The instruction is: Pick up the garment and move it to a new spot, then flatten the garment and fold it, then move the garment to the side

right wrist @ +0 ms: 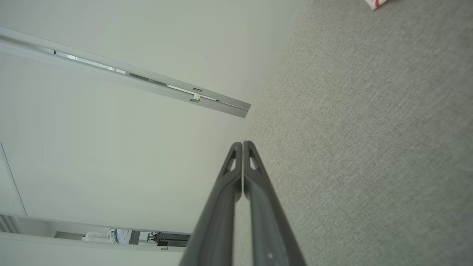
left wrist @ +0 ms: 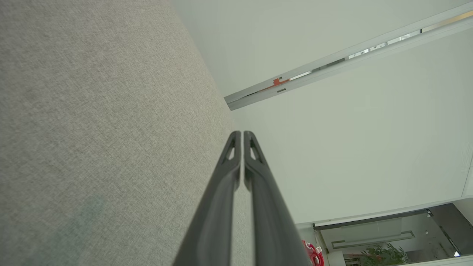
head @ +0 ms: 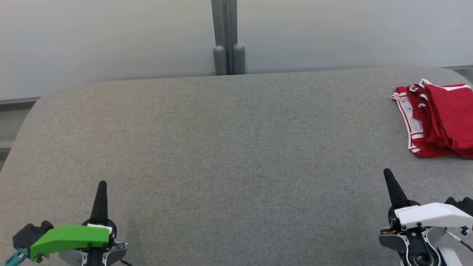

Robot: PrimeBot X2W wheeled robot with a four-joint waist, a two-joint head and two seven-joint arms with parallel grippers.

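Note:
A red garment [head: 438, 118] with white trim lies folded at the far right of the grey fabric table [head: 221, 147], partly cut off by the head view's right edge. A sliver of it [left wrist: 314, 255] shows low in the left wrist view, and a corner [right wrist: 375, 3] at the top of the right wrist view. My left gripper [head: 102, 183] hovers near the front left, shut and empty, far from the garment. My right gripper [head: 387, 171] hovers at the front right, shut and empty, a short way in front of the garment. Both pairs of fingers [left wrist: 242, 133] [right wrist: 242, 143] press together.
A pale partition wall with a grey post [head: 228, 48] stands behind the table's far edge. The table's rounded corners show at the back left and back right. A wide stretch of bare grey fabric lies between the grippers.

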